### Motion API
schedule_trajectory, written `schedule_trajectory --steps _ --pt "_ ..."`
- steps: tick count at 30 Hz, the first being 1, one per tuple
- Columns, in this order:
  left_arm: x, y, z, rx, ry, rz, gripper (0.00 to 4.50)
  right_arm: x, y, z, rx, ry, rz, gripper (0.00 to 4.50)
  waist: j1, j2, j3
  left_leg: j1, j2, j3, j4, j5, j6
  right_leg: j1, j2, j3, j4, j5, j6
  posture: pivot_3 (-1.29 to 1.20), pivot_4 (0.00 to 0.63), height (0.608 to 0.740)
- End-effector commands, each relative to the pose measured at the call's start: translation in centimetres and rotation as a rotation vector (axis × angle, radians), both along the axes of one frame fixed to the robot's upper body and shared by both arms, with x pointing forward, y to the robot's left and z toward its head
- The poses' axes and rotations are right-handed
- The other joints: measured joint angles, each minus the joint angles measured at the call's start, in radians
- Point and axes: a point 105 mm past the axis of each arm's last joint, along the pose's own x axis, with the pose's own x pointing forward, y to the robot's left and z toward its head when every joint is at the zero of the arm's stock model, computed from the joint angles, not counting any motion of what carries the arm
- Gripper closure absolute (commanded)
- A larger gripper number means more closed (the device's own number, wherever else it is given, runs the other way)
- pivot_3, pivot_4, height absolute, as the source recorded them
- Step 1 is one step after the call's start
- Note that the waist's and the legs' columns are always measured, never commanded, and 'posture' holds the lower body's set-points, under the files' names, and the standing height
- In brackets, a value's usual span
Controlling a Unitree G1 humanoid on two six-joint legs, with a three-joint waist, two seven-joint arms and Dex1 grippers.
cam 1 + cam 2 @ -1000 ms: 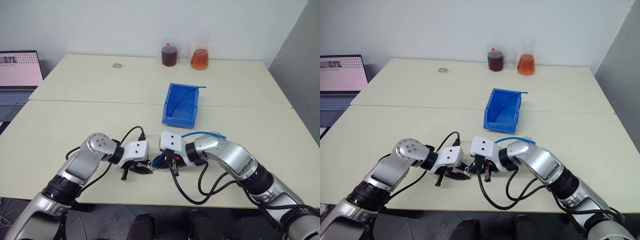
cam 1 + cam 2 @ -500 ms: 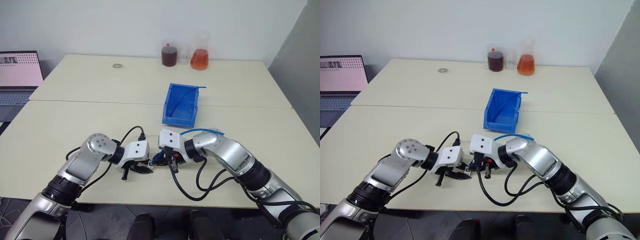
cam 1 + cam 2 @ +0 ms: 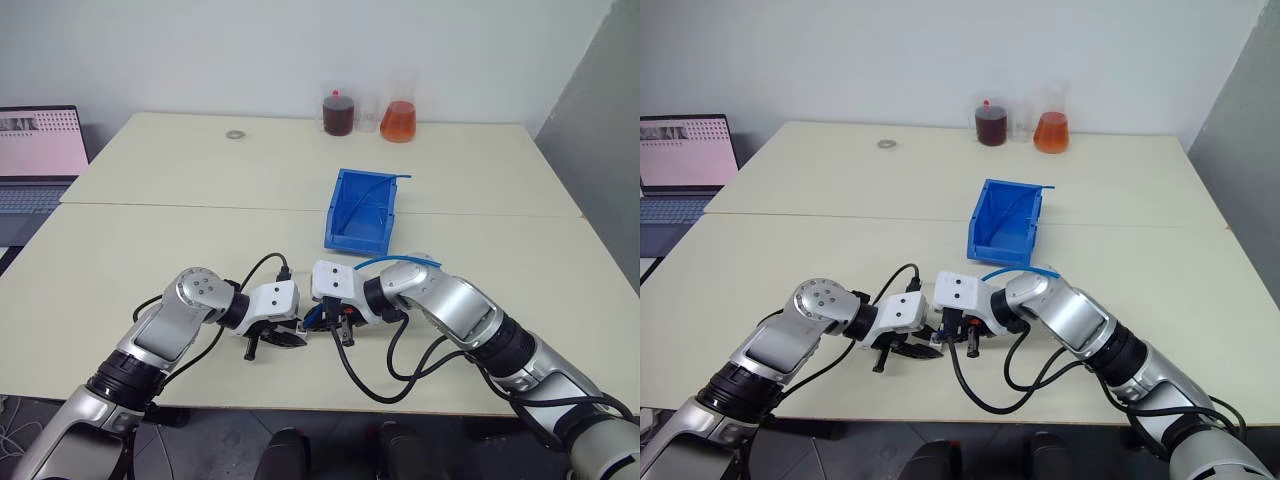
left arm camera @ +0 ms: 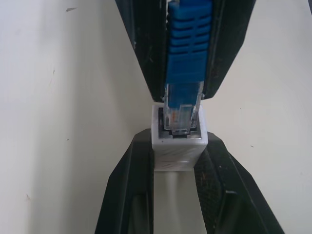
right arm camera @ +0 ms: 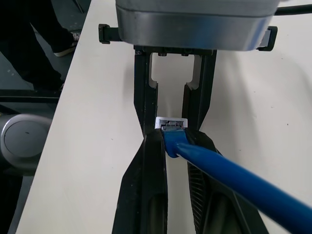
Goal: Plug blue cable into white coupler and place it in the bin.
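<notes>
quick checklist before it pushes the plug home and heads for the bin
1. Left pincer shut on the white coupler: ok.
2. Right pincer shut on the blue cable just behind its plug: ok.
3. Plug lined up with the socket, tip already inside: ok.
4. Plug fully latched: cannot tell.
5. The bin upright, open, with a stretch of bare table before it: ok.
6. Cable slack clear of the arm cables: cannot tell.

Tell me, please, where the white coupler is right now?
In the left wrist view, the white coupler sits clamped in the left hand, the blue cable plug entering it.
</notes>
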Motion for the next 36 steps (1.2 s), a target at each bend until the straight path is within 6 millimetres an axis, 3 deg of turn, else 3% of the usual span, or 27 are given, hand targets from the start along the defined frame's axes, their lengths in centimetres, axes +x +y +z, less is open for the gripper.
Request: schedule_trajectory --steps 1,15,20,36 --pt "0.1 0.6 -1.9 0.061 0.028 0.052 3.7 -0.1 -0.2 -1.0 -0.057 0.008 -0.002 4.25 0.0 0.001 -0.002 0.0 0.0 0.0 0.0 0.0 0.0 0.0 0.0 0.0 0.0 0.0 0.0 0.0 0.15 0.74" --pt "0.1 0.0 -2.2 0.045 0.043 0.055 3.7 -0.5 1.9 -1.4 -0.085 0.051 0.004 4.25 0.0 0.006 -0.011 0.003 0.0 0.0 0.0 0.0 0.001 0.002 0.0 0.0 0.0 0.0 0.001 0.0 0.15 0.74" --pt "0.0 0.1 -2.4 0.044 0.047 0.061 3.7 -0.7 2.3 -1.4 -0.088 0.051 0.031 4.25 -0.003 0.006 -0.011 0.016 0.0 0.0 -0.002 0.0 0.001 0.014 0.0 0.0 -0.002 -0.001 -0.002 0.0 0.15 0.74" --pt "-0.4 0.1 -2.8 0.033 0.068 0.076 3.7 -2.7 3.5 -4.4 -0.147 0.122 0.103 4.25 -0.008 0.009 -0.017 0.03 0.002 -0.002 -0.009 0.0 0.001 0.018 0.0 0.003 -0.002 -0.006 -0.009 0.0 0.15 0.74"
